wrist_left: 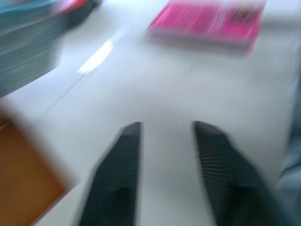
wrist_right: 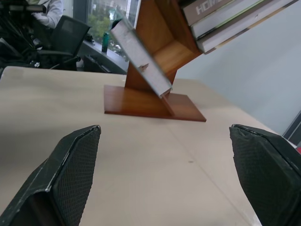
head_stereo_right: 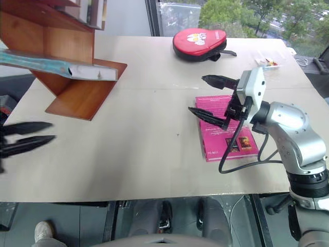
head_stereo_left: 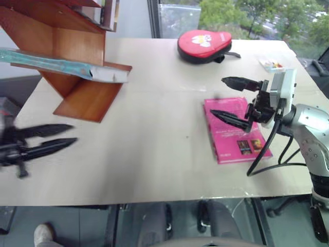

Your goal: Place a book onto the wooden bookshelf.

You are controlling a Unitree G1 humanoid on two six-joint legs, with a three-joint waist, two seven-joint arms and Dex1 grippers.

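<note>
Dark spine of an upright book (wrist_right: 221,8) in the reddish-brown slanted wooden bookshelf (wrist_right: 157,33), pale capitals "HOM", rest cut off, bright pink flat book (head_stereo_left: 234,128) on the worktop, cover lettering too small to read

Thin teal-green book (head_stereo_left: 61,65) flat across the slanted boards of the reddish-brown wooden bookshelf (head_stereo_left: 77,49), pale page edges outward

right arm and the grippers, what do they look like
The right arm has rounded silver-grey shells, a white block at the wrist and a black cable looping below. Both the right gripper and left gripper have two long, tapering black fingers with mesh-textured pads.
</note>
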